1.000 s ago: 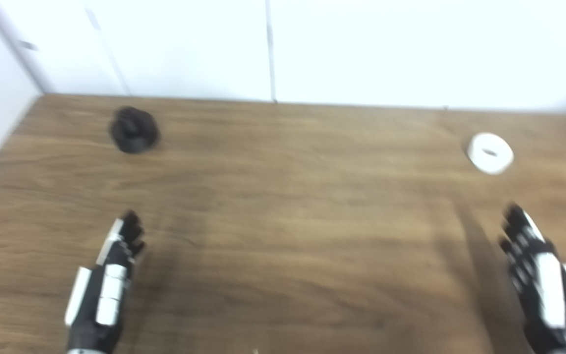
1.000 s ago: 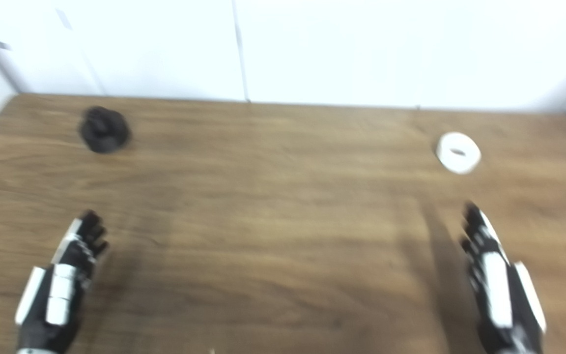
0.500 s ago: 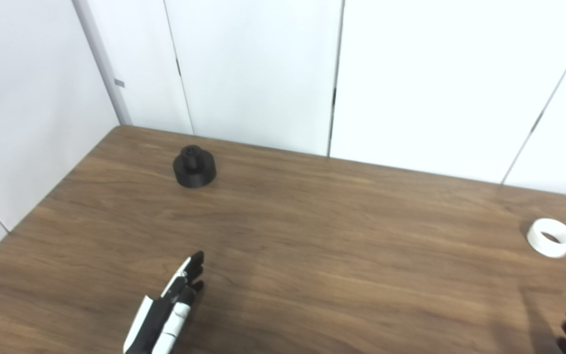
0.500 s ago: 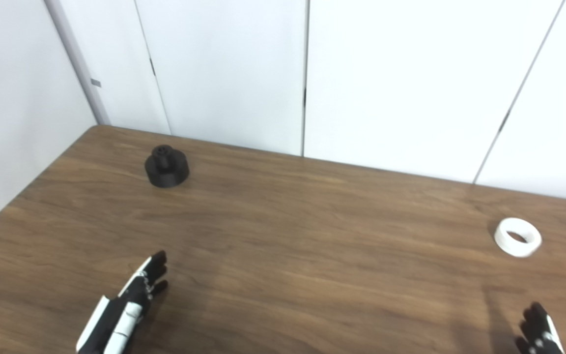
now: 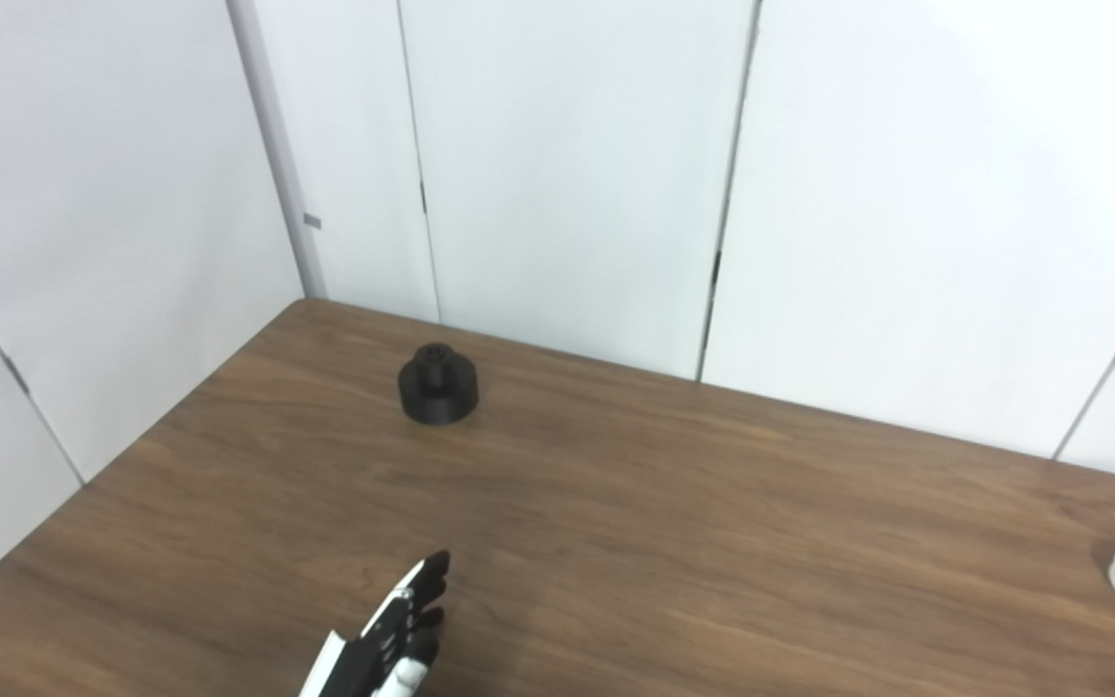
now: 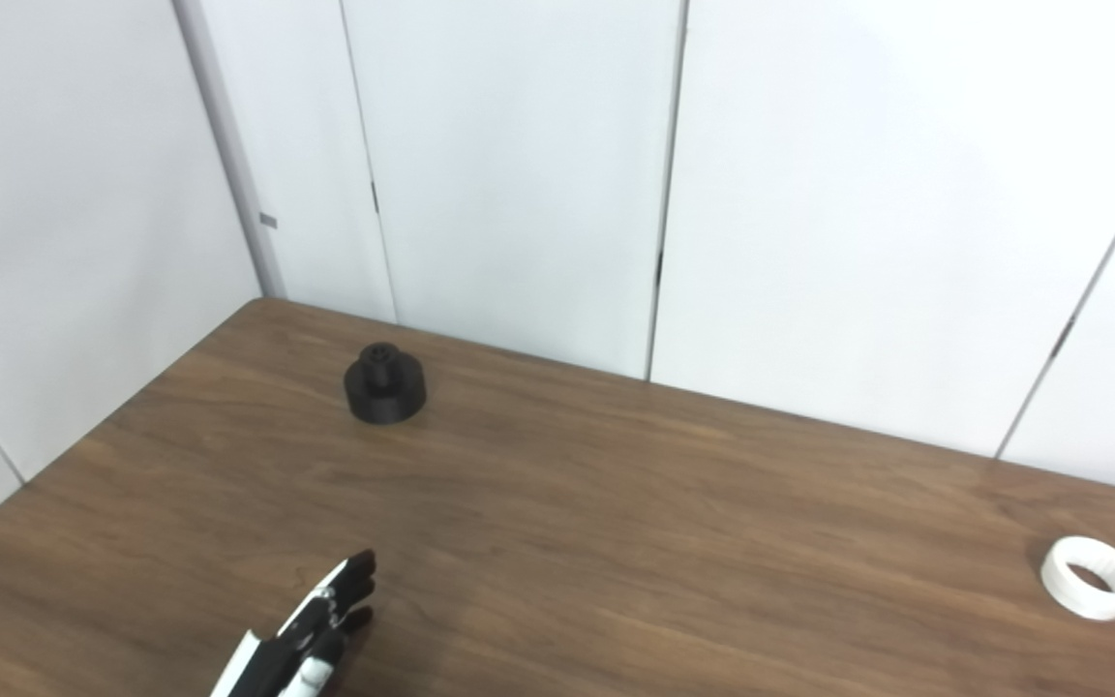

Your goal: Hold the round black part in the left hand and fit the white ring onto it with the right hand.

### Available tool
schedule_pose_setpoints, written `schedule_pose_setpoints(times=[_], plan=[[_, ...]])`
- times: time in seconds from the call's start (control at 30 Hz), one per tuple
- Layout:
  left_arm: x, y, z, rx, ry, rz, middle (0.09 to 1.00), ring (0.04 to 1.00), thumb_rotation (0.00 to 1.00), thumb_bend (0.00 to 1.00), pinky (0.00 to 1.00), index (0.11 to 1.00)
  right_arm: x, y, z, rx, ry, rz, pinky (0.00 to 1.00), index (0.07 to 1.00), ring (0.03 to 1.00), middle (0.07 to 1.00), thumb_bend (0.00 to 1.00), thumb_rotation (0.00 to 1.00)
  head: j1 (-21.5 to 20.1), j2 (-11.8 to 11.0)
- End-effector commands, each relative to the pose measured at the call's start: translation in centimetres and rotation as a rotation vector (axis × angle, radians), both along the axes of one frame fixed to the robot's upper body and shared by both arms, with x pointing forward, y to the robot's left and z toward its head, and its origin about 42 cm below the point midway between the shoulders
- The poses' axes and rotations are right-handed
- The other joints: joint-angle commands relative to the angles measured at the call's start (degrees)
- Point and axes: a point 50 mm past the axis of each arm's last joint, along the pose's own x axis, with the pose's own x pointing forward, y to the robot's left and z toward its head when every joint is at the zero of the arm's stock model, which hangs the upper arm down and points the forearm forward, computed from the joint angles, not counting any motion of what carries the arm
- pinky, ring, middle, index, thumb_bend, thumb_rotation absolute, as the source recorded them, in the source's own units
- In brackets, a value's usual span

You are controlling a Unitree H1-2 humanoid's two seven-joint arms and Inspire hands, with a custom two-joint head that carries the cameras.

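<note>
Your left robot hand [image 6: 311, 629], fingers extended and grasping nothing, points toward the round black plastic part [image 6: 384, 385] at 12 o'clock. The white plastic ring [image 6: 1092, 578] lies on the wooden desk [image 6: 664, 542] at 3 o'clock, likely for your unseen right robot hand.

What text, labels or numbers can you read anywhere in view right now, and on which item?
None: no readable text in either view.
Round black part: plain, no markings visible.
White ring: plain, no print visible.
Left robot hand: black and white panels, no lettering legible.
Table: bare wood grain only.
Wall panels: blank white; a small grey tab on the corner post is too small to read.
</note>
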Motion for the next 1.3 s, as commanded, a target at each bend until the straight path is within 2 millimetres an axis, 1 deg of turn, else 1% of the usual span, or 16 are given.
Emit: schedule_pose_setpoints(times=[0.0, 0.33, 0.37, 0.43, 0.5, 0.53, 0.6, 0.7, 0.73, 0.8, 0.87, 0.93, 1.07, 1.1, 1.17, 1.27], plan=[[0.4, -0.6, 0.2, -0.004, -0.024, -0.011, 0.966, 0.967, 0.83, 0.66, 0.92, 0.939, 0.7, -0.3, 1.2, -0.015, -0.080, 0.020, 1.00, 0.959, 1.000, 0.986, 0.57, 1.00, 0.2, 0.0], [0.5, -0.7, 0.3, 0.033, -0.009, 0.000, 0.959, 0.959, 0.84, 0.71, 0.90, 0.933, 0.7, -0.4, 1.3, -0.002, -0.082, 0.017, 1.00, 0.959, 1.000, 0.982, 0.53, 1.00, 0.1, 0.4], [0.5, -0.6, 0.4, 0.042, -0.002, 0.002, 0.962, 0.962, 0.84, 0.72, 0.91, 0.936, 0.7, -0.4, 1.3, 0.002, -0.082, 0.019, 1.00, 0.959, 1.000, 0.982, 0.52, 1.00, 1.0, 0.4], [0.4, -0.5, 0.5, 0.074, 0.008, 0.019, 0.966, 0.967, 0.76, 0.72, 0.90, 0.938, 0.8, -0.2, 1.4, 0.001, -0.080, 0.021, 1.00, 0.963, 1.000, 0.984, 0.51, 1.00, 1.3, 0.3], [0.4, -0.3, 0.5, 0.095, 0.008, 0.039, 0.966, 0.962, 0.65, 0.75, 0.90, 0.942, 0.8, -0.1, 1.4, -0.007, -0.083, 0.026, 1.00, 0.962, 1.000, 0.982, 0.51, 1.00, 1.3, 0.4], [0.4, -0.3, 0.6, 0.095, 0.004, 0.054, 0.965, 0.961, 0.63, 0.75, 0.90, 0.943, 0.8, -0.1, 1.4, -0.012, -0.083, 0.028, 1.00, 0.962, 1.000, 0.981, 0.51, 1.00, 1.1, 0.6], [0.4, -0.2, 0.6, 0.090, -0.006, 0.072, 0.956, 0.950, 0.55, 0.81, 0.88, 0.935, 0.8, -0.1, 1.4, -0.016, -0.082, 0.029, 1.00, 0.961, 1.000, 0.981, 0.52, 1.00, 1.0, 0.6], [0.3, 0.1, 1.0, 0.080, -0.004, 0.107, 0.947, 0.943, 0.44, 0.85, 0.90, 0.926, 0.7, 0.0, 1.3, -0.028, -0.076, 0.027, 1.00, 0.951, 1.000, 0.978, 0.53, 1.00, 1.1, 0.5], [0.5, 0.4, 1.4, 0.102, -0.006, 0.126, 0.945, 0.942, 0.43, 0.86, 0.91, 0.924, 0.7, 0.0, 1.3, -0.030, -0.073, 0.024, 1.00, 0.950, 1.000, 0.977, 0.53, 1.00, 1.2, 0.6], [0.9, 1.1, 2.4, 0.147, -0.014, 0.160, 0.929, 0.933, 0.40, 0.93, 0.90, 0.913, 0.7, 0.2, 1.3, -0.026, -0.070, 0.020, 1.00, 0.954, 1.000, 0.983, 0.55, 1.00, 1.5, 0.6], [1.5, 2.0, 3.8, 0.192, -0.026, 0.175, 0.930, 0.941, 0.38, 0.96, 0.92, 0.911, 0.7, 0.3, 1.3, -0.023, -0.067, 0.015, 1.00, 0.956, 1.000, 0.985, 0.55, 1.00, 1.9, 1.0], [2.3, 3.0, 5.1, 0.249, -0.035, 0.185, 0.941, 0.959, 0.38, 0.96, 0.95, 0.918, 0.8, 0.4, 1.4, -0.020, -0.065, 0.016, 1.00, 0.960, 1.000, 0.983, 0.55, 1.00, 2.2, 1.3], [4.8, 5.2, 7.9, 0.404, -0.035, 0.210, 0.980, 0.992, 0.38, 0.90, 1.00, 0.946, 0.7, 0.5, 1.5, -0.026, -0.070, 0.027, 1.00, 0.958, 1.000, 0.986, 0.55, 1.00, 2.8, 1.3], [5.3, 5.5, 8.3, 0.426, -0.032, 0.214, 0.992, 0.997, 0.38, 0.89, 1.00, 0.952, 0.7, 0.5, 1.4, -0.030, -0.070, 0.027, 1.00, 0.955, 1.000, 0.985, 0.56, 1.00, 2.8, 1.3], [7.0, 6.6, 9.0, 0.450, -0.036, 0.222, 0.997, 1.000, 0.37, 0.88, 1.00, 0.956, 0.6, 0.7, 1.5, -0.018, -0.067, 0.025, 1.00, 0.955, 1.000, 0.987, 0.58, 1.00, 2.6, 1.3], [8.5, 7.7, 9.5, 0.478, -0.035, 0.228, 0.996, 1.000, 0.36, 0.87, 1.00, 0.953, 0.4, 0.8, 1.5, -0.005, -0.066, 0.023, 1.00, 0.954, 1.000, 0.991, 0.59, 1.00, 2.3, 1.3]])
